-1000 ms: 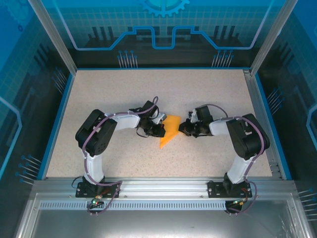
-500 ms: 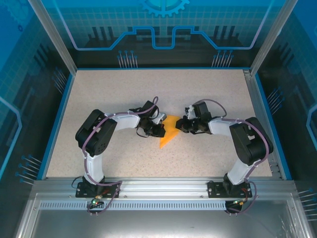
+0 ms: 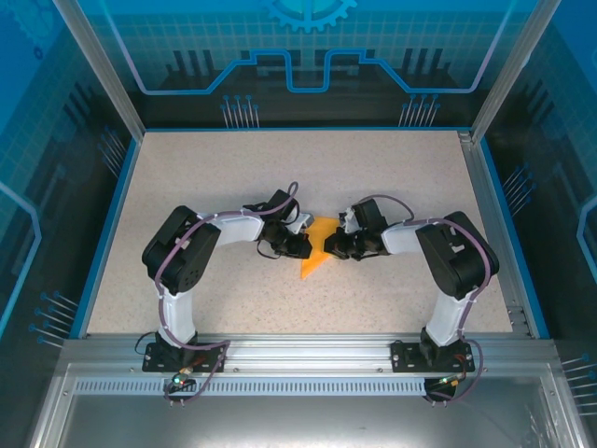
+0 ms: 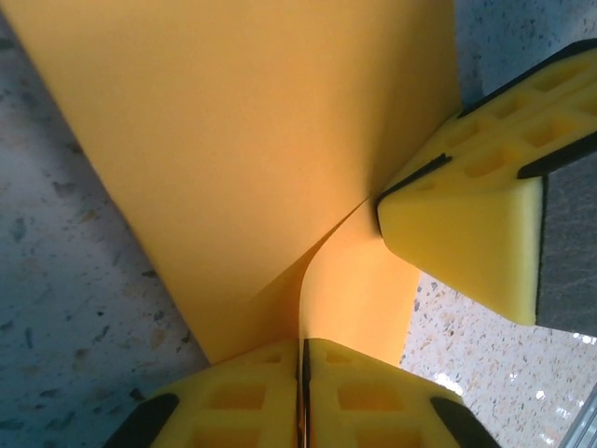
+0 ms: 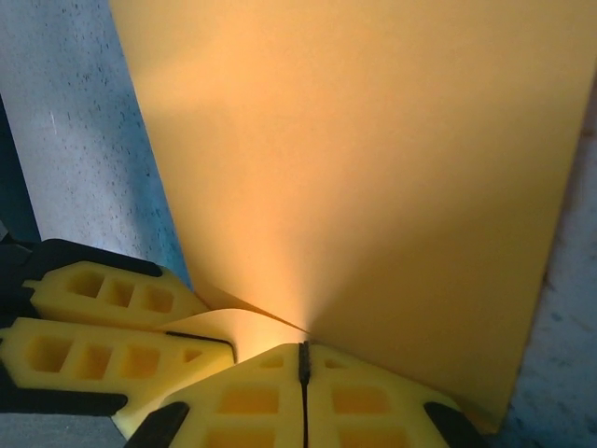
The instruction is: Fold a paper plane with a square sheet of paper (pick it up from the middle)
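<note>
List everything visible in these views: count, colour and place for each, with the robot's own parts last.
sheet of paper: one, orange-yellow, partly folded, middle of the table between the two grippers
table: one, speckled beige, under the paper and the arms
enclosure panels: several, translucent blue, along the far and side edges
metal frame: one, silver, corner posts and the near rail that carries the arm bases
left arm: one, black and white, reaching in from the left
right arm: one, black and white, reaching in from the right
left gripper: one, yellow pads, shut on the sheet's left side
right gripper: one, yellow pads, shut on the sheet's right side
</note>
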Controlling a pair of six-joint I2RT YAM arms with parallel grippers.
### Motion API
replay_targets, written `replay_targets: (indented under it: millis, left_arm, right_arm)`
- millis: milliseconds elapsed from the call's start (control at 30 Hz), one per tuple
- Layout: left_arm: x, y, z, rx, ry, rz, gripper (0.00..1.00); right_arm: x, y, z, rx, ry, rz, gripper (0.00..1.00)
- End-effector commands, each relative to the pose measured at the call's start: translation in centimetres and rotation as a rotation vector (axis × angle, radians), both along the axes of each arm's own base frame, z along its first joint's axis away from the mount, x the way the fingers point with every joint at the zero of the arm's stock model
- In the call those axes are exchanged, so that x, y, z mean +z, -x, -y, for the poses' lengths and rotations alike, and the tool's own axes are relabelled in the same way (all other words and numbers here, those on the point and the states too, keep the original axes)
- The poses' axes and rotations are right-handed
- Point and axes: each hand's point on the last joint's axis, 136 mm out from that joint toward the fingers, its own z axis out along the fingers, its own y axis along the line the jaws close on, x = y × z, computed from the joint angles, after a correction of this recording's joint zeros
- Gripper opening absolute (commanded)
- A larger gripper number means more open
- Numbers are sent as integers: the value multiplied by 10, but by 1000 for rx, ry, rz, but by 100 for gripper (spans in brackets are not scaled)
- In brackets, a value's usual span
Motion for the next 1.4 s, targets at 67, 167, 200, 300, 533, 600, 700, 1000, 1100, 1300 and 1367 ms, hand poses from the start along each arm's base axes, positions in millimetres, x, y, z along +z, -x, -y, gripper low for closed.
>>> replay_targets:
  millis: [67, 167, 200, 300, 533, 600, 700, 1000, 1100, 1300, 1367]
  left_arm:
    - [10, 9, -10, 32, -42, -31, 27]
    - [31, 4, -15, 82, -48, 11, 37]
    - [39, 3, -17, 103, -49, 25, 42]
    - [56, 3, -25, 165, -52, 47, 49]
    - [80, 25, -3, 195, 109, -19, 28]
    - [80, 35, 14, 165, 163, -70, 22]
    - [72, 43, 33, 159, 211, -138, 17]
    - [26, 45, 39, 175, 172, -208, 13]
    - [12, 45, 32, 188, 138, -211, 12]
    - [-16, 53, 18, 213, 88, -260, 12]
    - [-22, 57, 12, 222, 76, -275, 11]
  right_arm:
    - [-16, 13, 2, 6, 29, -49, 6]
    - [-13, 15, 2, 2, 25, -49, 6]
    - [-11, 16, 1, 0, 21, -46, 6]
    - [-6, 19, 0, -4, 22, -36, 6]
    - [-11, 17, 3, -23, 45, -35, 6]
    - [-15, 17, 2, -28, 44, -45, 6]
    - [-20, 19, 4, -39, 52, -55, 6]
    - [-24, 20, 7, -35, 82, -64, 6]
    - [-24, 21, 8, -32, 84, -65, 6]
    - [-26, 23, 11, -29, 99, -70, 6]
    - [-27, 25, 12, -29, 107, -75, 6]
